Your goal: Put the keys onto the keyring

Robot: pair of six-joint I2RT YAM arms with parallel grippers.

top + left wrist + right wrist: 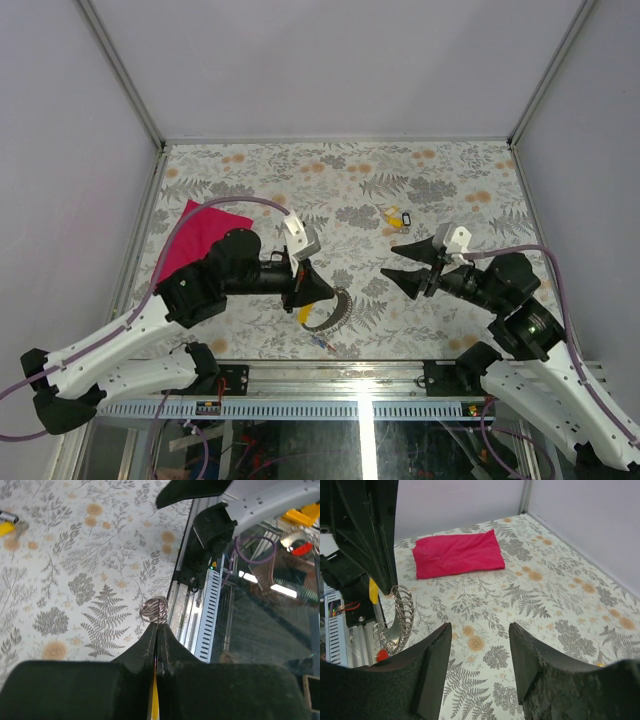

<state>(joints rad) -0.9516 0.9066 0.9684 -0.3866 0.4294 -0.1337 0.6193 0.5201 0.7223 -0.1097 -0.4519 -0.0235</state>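
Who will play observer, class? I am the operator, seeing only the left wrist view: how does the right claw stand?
Observer: The right claw stands open, with nothing between its fingers.
Operator: What else is lying about?
Observer: A red cloth lies flat, over on the left.
Operator: I see only a small loop at my tips. Is that the whole ring?
Observer: No. The keyring is a long coil that curves down from the shut left claw.
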